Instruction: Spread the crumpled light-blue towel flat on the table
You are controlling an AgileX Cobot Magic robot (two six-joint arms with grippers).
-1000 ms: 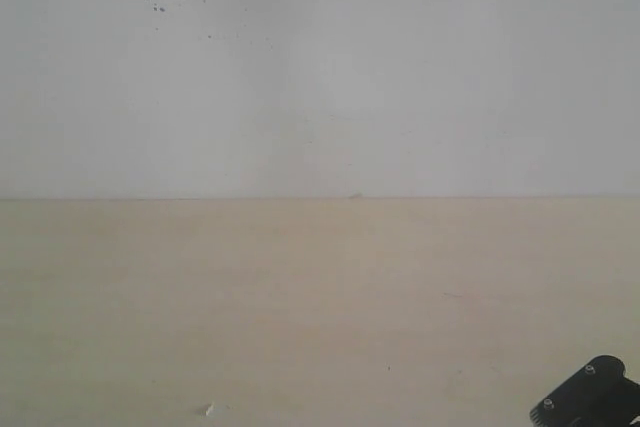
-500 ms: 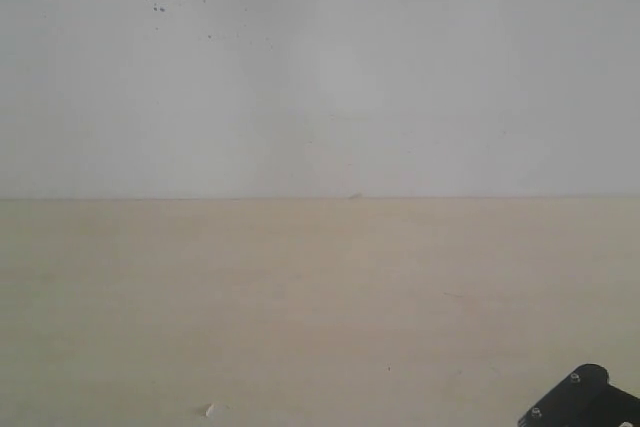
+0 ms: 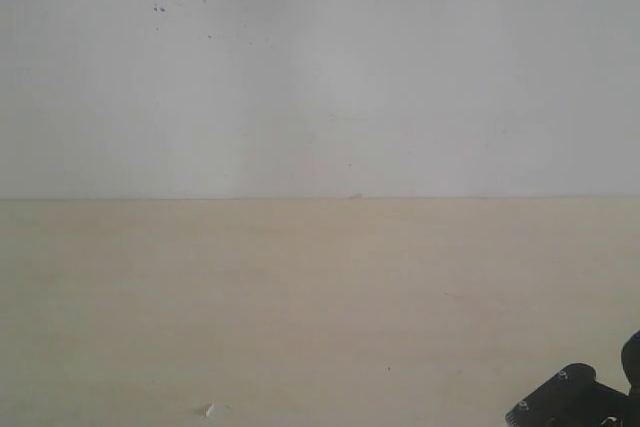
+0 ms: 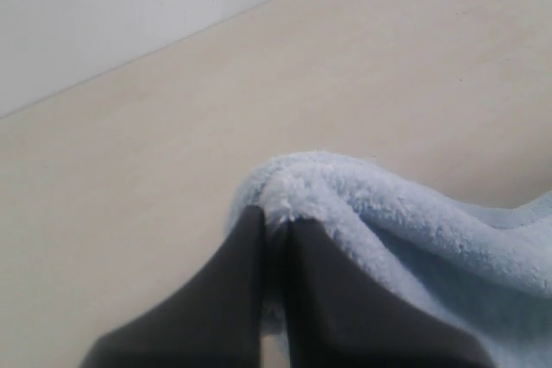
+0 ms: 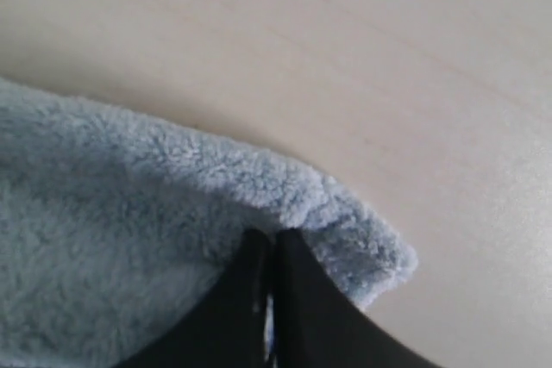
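towel (image 4: pixel 414 234) pinched in left hand (image 4: pixel 276 220) and right hand (image 5: pixel 272 237).

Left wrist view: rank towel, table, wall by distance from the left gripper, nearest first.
1. towel: a fold is pinched in the left gripper.
2. table: bare surface under and around the towel.
3. wall: beyond the table's far edge.

towel (image 4: pixel 431 239) lt blue; table (image 3: pixel 300 307) beige; wall (image 3: pixel 320 67) white, dark specks
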